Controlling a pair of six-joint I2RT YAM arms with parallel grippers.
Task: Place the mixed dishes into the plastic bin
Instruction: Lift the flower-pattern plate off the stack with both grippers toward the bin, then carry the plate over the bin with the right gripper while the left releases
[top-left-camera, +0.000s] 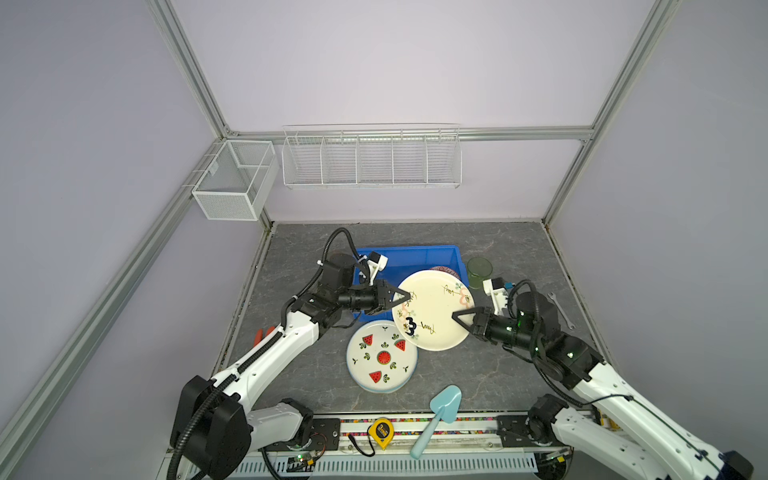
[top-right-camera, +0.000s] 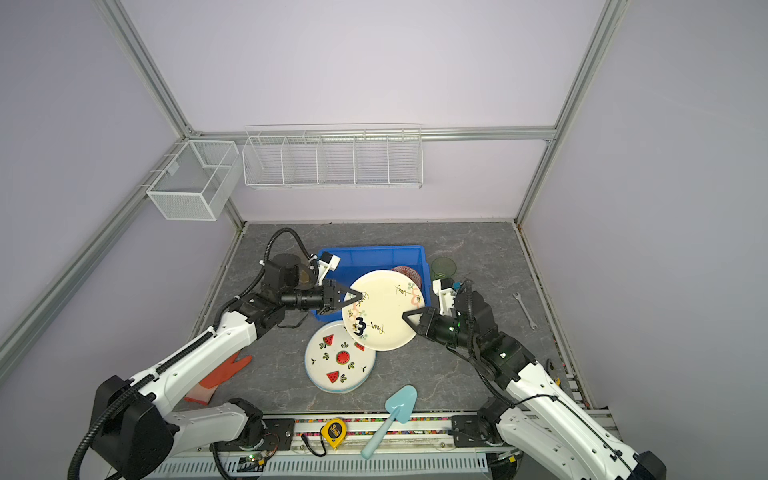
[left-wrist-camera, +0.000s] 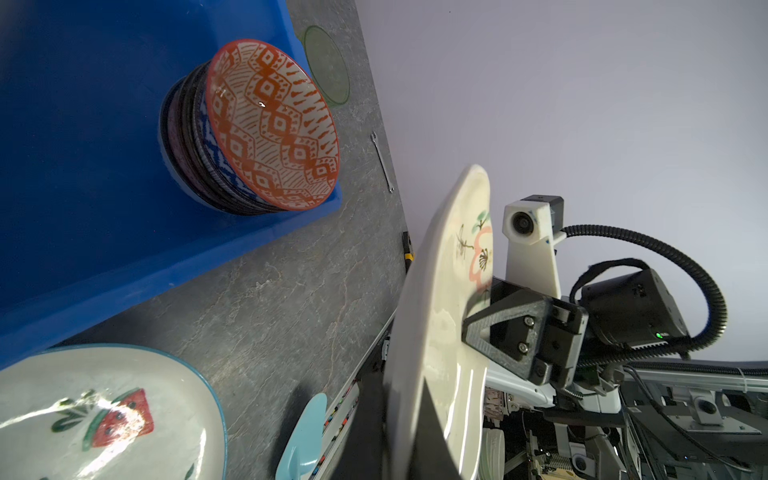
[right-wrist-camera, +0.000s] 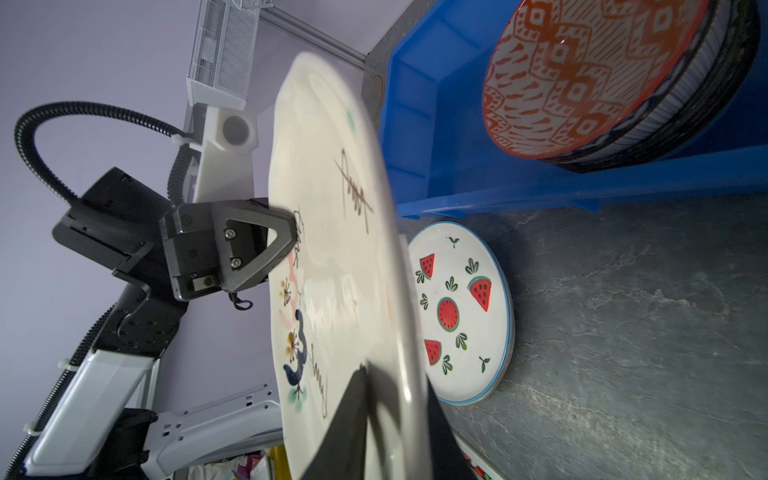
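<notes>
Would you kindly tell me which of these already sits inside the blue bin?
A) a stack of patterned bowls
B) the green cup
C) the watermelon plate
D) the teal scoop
A: the stack of bowls, an orange-patterned one on top, stands in the blue bin, while the watermelon plate, green cup and scoop are on the table outside it.

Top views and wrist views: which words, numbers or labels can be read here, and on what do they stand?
"3": on the black label of the yellow tape measure; the small print below it is too small to read.
Brown handwriting-like scribbles on the cream plate: not legible.
Dark blue "3"-like mark on that plate: seemingly a painted figure, no numeral.
No other text shows.
</notes>
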